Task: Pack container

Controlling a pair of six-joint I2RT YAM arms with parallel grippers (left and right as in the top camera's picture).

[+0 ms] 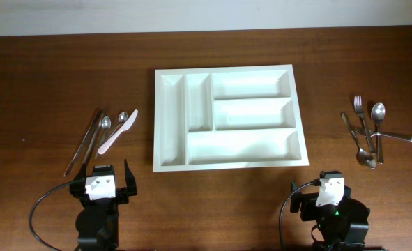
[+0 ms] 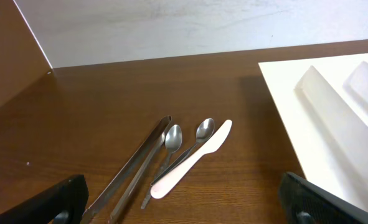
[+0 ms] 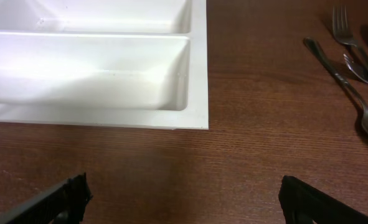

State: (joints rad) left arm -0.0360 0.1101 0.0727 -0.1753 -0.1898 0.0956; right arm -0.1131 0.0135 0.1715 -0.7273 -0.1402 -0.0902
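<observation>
The white five-compartment container point(image 1: 171, 159) lies in the middle of the table, all compartments bare; it also shows in the left wrist view point(image 2: 296, 118) and the right wrist view point(image 3: 199, 68). Left of it lie metal tongs point(image 1: 84, 141), two spoons point(image 1: 104, 125) and a white plastic knife point(image 1: 118, 132), seen too in the left wrist view: tongs point(image 2: 140, 162), knife point(image 2: 193, 158). Right of it lies a pile of a fork point(image 1: 360, 111) and spoons point(image 1: 378, 115). My left gripper point(image 1: 101, 183) and right gripper point(image 1: 324, 192) rest open and empty at the front edge.
The brown wooden table point(image 1: 52, 70) ends at a pale wall at the back point(image 1: 206, 12). The right cutlery pile shows at the right edge of the right wrist view point(image 3: 352, 68).
</observation>
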